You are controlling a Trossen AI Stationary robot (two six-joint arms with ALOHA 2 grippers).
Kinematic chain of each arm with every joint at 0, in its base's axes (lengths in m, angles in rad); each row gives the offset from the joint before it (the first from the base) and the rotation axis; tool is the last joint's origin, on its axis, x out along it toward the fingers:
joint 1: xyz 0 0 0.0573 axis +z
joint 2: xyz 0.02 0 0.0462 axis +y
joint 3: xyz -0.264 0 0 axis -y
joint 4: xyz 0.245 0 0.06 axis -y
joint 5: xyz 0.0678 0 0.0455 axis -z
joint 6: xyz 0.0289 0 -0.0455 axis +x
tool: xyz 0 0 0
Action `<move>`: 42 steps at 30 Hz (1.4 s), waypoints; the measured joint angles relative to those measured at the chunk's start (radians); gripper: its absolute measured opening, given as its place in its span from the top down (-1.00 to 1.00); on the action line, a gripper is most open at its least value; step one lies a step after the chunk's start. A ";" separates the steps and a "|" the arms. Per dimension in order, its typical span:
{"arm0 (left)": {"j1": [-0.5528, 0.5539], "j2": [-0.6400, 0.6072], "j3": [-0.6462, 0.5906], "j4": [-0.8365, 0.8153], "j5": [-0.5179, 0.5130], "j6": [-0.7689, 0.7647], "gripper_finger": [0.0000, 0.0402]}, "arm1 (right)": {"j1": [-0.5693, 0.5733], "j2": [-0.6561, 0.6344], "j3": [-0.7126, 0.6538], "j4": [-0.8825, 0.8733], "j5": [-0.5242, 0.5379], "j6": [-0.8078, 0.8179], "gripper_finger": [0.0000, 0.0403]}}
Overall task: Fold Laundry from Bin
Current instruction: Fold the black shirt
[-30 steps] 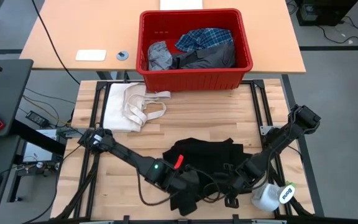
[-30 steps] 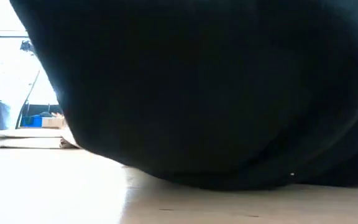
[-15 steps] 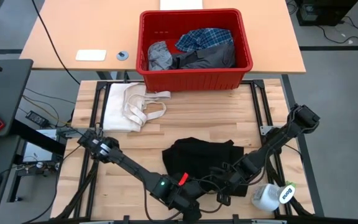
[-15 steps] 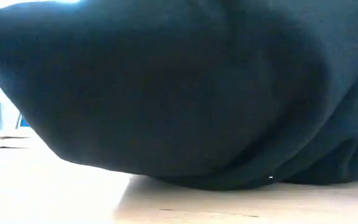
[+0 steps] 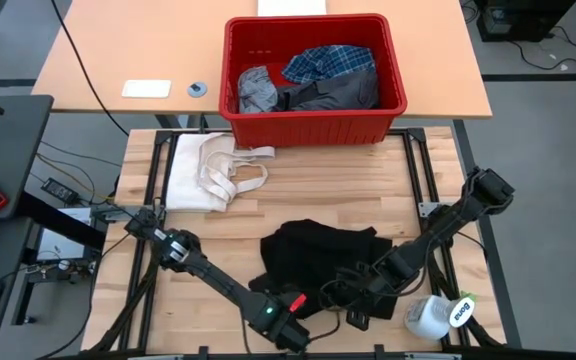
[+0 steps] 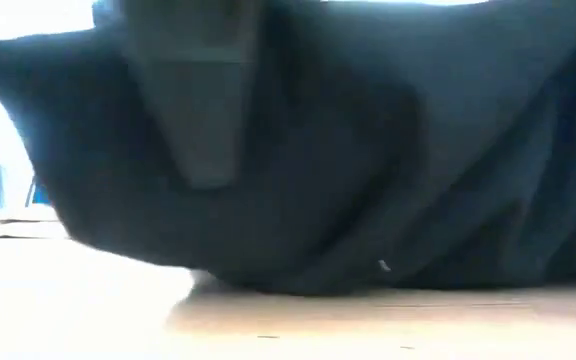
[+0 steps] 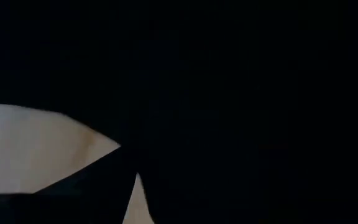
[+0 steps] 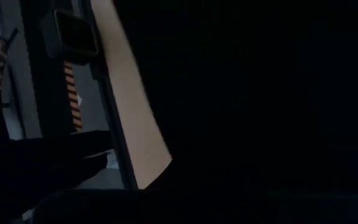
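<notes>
The black garment [image 5: 318,258] looks soft and limp, best pinched at its near hem, where the right pincer [image 5: 356,316] is pressed together and the left pincer [image 5: 293,340] spread.

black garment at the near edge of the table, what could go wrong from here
1. The crumpled black fabric garment lies bunched at the near edge of the light wooden slatted table, so a pull from either gripper might drag it over the edge.
2. The white plastic bottle sits close beside the right arm, which might knock it over.
</notes>
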 joint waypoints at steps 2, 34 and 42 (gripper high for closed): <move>-0.011 0.000 0.000 -0.025 -0.025 0.054 -0.63 | 0.006 -0.001 0.000 -0.001 -0.001 -0.003 0.93; 0.354 -0.581 0.000 0.085 -0.087 0.953 0.98 | -0.206 -0.309 0.593 -0.887 0.055 -0.587 0.93; 0.498 -0.674 0.000 0.225 0.017 1.173 0.99 | -0.365 -0.311 0.753 -1.020 0.150 -0.707 0.94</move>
